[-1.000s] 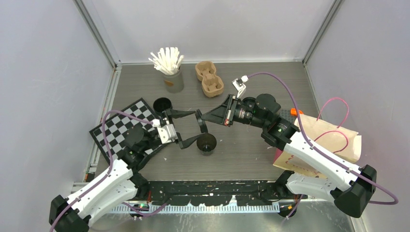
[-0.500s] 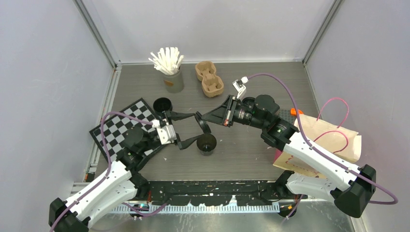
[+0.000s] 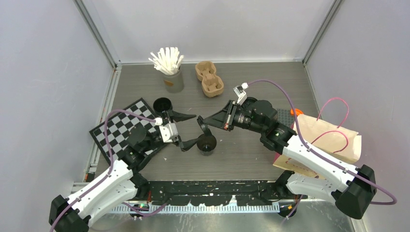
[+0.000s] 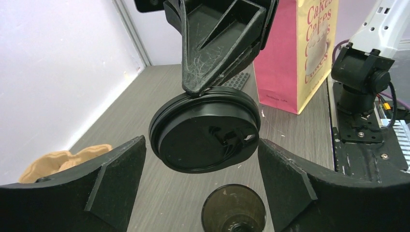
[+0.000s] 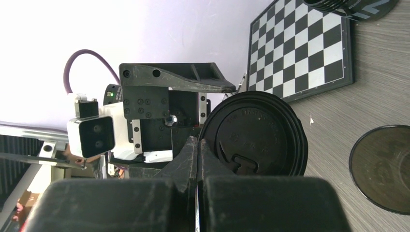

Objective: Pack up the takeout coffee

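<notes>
White-shelled arms point(image 3: 104, 186), black joints, purple cables point(image 3: 263, 80); black wedge-fingered left hand point(image 3: 197, 128), right hand point(image 3: 205, 120).

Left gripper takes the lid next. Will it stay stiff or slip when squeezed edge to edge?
The lid looks like thin moulded plastic, so it will probably bow under a hard squeeze. Its glossy, rounded rim may slip in the open left gripper. It seems light: the right gripper holds it by the rim alone.

walls point(image 3: 212, 29): plain pale lilac | table point(image 3: 145, 82): grey wood-grain top | back corners: aluminium posts point(image 3: 96, 33) | light: even, soft
</notes>
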Tool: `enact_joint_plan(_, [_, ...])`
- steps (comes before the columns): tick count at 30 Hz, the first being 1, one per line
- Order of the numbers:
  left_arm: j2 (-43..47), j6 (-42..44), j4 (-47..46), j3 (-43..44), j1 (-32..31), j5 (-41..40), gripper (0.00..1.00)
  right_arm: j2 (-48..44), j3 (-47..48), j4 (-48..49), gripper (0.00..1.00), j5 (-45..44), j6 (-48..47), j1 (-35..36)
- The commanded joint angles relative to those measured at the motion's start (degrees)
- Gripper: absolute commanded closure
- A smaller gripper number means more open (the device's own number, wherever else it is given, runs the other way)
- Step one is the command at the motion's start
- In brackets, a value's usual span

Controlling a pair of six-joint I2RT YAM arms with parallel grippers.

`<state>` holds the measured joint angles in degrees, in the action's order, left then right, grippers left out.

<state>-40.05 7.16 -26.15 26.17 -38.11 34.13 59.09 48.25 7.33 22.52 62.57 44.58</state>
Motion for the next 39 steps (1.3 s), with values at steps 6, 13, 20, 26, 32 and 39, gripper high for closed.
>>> enact_joint_plan(6, [-2.20,-2.41,-4.61,-0.02,-0.66,0.75,0.11,0.34,-1.53,9.44,1.00,-1.45,3.94,0.42])
enact_joint_plan(13, [-3.49,-2.58,-4.55,-0.31,-1.31,-1.59,0.03,0.23,-2.57,11.19,1.00,-2.80,5.02,0.42])
enact_joint_plan(20, [-3.10,-2.58,-10.44,-2.43,-1.73,-7.12,0.00,-0.24,-3.12,12.29,1.00,-3.34,6.03,0.42])
enact_joint_plan(26, [-4.23,-3.02,-13.04,-2.77,-1.86,-7.12,0.00,-0.52,-3.75,13.20,0.99,-4.42,7.00,0.42])
enact_joint_plan(32, [-5.83,-2.88,-14.76,-2.71,-2.38,-7.46,0.00,-0.58,-4.42,14.70,1.00,-4.94,8.36,0.38])
enact_joint_plan(39, [-6.15,-1.91,-14.94,-2.53,-2.60,-6.40,0.12,-1.10,-4.66,14.54,1.00,-5.21,8.36,0.41])
